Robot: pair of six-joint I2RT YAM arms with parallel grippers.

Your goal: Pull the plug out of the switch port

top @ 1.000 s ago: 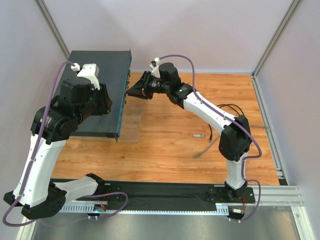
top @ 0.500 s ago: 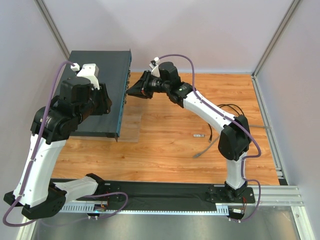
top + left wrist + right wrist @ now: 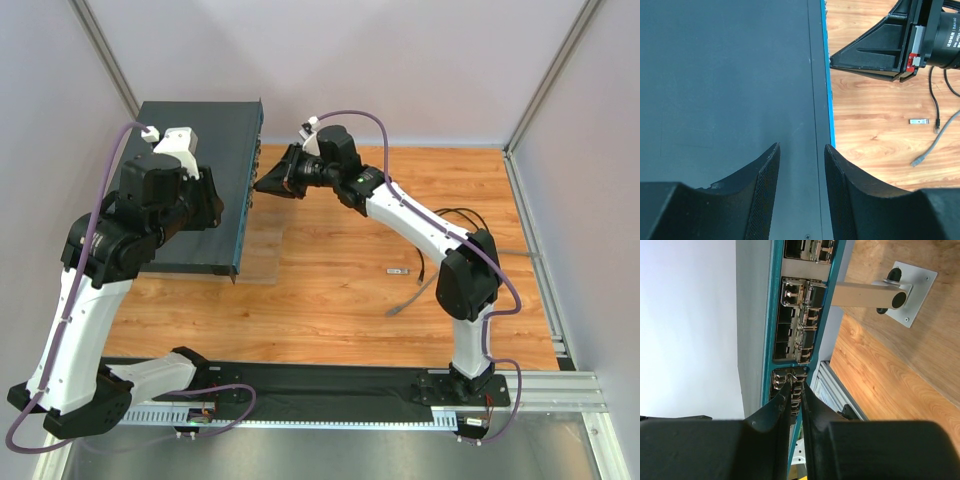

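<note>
Grasp step: right tool (image 3: 795, 382) was pinched nearly shut on what looked like the plug (image 3: 793, 374) in the switch (image 3: 215, 130), upper left overhead, left tool (image 3: 801, 147) spread open over its top; next move called for a straight pull-out.

The right end effector (image 3: 795, 382) faces the front of the switch (image 3: 225, 130) head-on. Its tips are at one socket of the row, with only a slit between its fingers and neighbouring sockets crowded close on both sides. A pale post (image 3: 870, 292) with a screwed foot plate stands on the wooden surface (image 3: 330, 290) just beside that face, off to one side of the tips. Behind this end effector the surface lies open. A loose grey cable (image 3: 410, 298) and a small silver piece (image 3: 398, 271) lie well apart from it, near the right arm's elbow. The left end effector (image 3: 801, 147) sits over the switch's flat top by its front edge, fingers parted.
</note>
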